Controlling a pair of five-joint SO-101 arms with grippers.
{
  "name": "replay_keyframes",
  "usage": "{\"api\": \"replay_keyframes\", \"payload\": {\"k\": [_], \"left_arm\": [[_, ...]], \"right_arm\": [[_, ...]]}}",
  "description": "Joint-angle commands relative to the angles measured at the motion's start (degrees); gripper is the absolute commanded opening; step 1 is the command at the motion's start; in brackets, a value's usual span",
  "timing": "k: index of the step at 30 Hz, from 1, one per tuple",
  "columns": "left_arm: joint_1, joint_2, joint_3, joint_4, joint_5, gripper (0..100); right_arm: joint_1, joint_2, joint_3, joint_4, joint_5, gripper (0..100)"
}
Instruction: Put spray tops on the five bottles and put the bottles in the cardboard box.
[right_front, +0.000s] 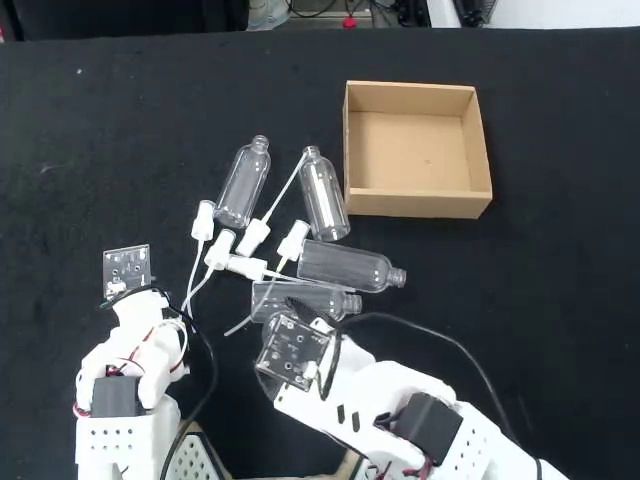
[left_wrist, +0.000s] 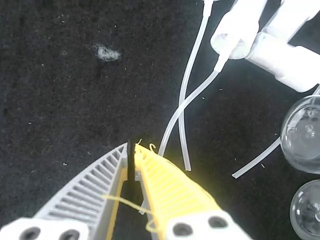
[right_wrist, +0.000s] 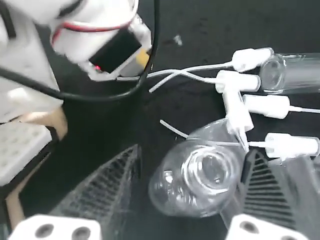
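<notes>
Black cloth covers the table (right_front: 120, 120), and on it the clear bottles (right_front: 243, 183) lie on their sides in a loose fan near the middle. We can count five in the high view, none with a top on its neck. The white spray tops (right_front: 253, 237) are strewn among them, their thin dip tubes (left_wrist: 182, 107) crossing one another, so we judge that no capping is done yet. The nearest bottle (right_wrist: 195, 182) lies closest to the arms, and the right gripper (right_wrist: 192, 155) is spread wide with one jaw on each side of it, at least one jaw apart from its wall. We read this as lining up for a grasp, since a bottle must be held steady before a top can go on. The left gripper (left_wrist: 131, 150) hovers low over bare cloth with its jaws pressed together on nothing, its tip just beside two of the tubes, a likely spot for picking up a top. The cardboard box (right_front: 418, 203) sits off to the right beyond the bottles, open-topped, with no bottle in it yet.
</notes>
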Motion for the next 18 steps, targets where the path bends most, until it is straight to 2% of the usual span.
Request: {"api": "replay_keyframes", "payload": {"k": [1,8,13,18], "left_arm": [[0.4,-0.5,1.1,0.4,-0.3,3],[0.4,-0.5,1.1,0.4,-0.3,3],[0.4,-0.5,1.1,0.4,-0.3,3],[0.4,-0.5,1.1,0.4,-0.3,3]], "right_arm": [[3.3,-0.3,-0.5,-1.5,-0.6,30.7],[3.6,-0.3,-0.5,-1.2,-0.7,30.6],[3.6,-0.3,-0.5,-1.2,-0.7,23.2],[3.6,-0.3,-0.6,-0.1,-0.7,29.6]]}}
